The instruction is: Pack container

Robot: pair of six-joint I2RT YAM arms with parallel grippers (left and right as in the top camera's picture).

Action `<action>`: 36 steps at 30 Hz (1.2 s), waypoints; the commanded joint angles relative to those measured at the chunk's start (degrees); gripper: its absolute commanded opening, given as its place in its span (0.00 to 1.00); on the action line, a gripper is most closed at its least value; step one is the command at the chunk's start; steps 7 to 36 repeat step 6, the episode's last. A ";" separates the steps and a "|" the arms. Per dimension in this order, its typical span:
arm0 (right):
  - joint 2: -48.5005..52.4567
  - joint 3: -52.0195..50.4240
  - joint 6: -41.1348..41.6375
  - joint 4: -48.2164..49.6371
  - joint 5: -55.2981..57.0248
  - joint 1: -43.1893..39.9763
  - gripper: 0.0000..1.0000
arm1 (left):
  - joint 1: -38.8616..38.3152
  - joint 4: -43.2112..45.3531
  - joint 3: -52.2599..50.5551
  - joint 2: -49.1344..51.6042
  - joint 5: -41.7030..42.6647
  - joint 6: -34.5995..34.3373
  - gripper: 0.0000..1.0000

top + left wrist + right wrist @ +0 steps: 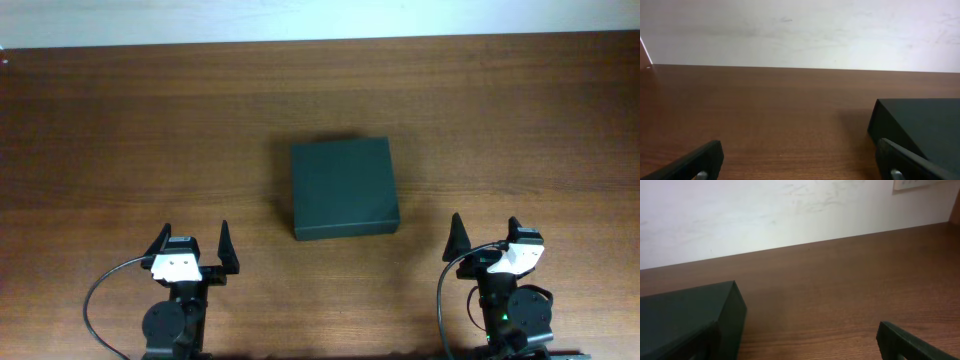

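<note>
The dark green container (344, 187) sits closed in the middle of the wooden table, its lid flat on top. It also shows at the right edge of the left wrist view (920, 125) and at the lower left of the right wrist view (685, 317). My left gripper (192, 246) is open and empty, near the front edge, left of the container. In its wrist view the left gripper (800, 160) has bare table between the fingers. My right gripper (486, 237) is open and empty, to the front right of the container; it shows in its own view too (805, 342).
The brown wooden table (120, 130) spreads all around the container. A white wall (800, 30) stands behind the far edge. Black cables (100, 300) loop beside each arm base at the front.
</note>
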 commanded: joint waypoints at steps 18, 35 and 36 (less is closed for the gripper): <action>-0.33 -0.46 0.20 -0.15 -0.13 0.28 0.99 | -0.11 0.11 -0.33 -0.52 0.55 -0.57 0.99; -0.33 -0.46 0.20 -0.15 -0.13 0.28 0.99 | -0.11 0.11 -0.33 -0.52 0.55 -0.57 0.99; -0.33 -0.46 0.20 -0.15 -0.13 0.28 0.99 | -0.11 0.11 -0.33 -0.52 0.55 -0.57 0.99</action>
